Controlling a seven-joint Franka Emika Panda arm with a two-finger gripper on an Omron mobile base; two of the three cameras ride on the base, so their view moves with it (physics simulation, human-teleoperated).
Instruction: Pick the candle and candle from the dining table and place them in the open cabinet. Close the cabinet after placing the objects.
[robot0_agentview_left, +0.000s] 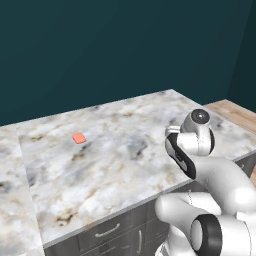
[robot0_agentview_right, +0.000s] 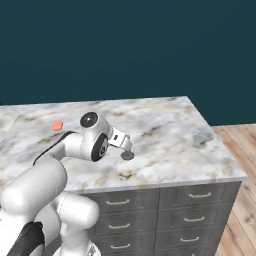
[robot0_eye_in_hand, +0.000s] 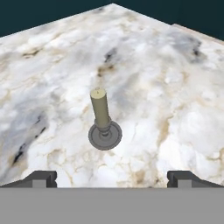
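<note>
Left base view: marble tabletop with a small orange-red block lying left of centre; white arm bent over the near right edge, grey drawers below.

Right base view: tool hangs low over the tabletop's near middle, a grey candle base just under it; block far left.

Hand view: cream candle stands upright on a grey holder, centred ahead; tool's tips spread wide apart, holding nothing.

Candle on table, hand above.
Cream candle upright in grey holder on marble table; hand spread wide, apart from it.
</note>
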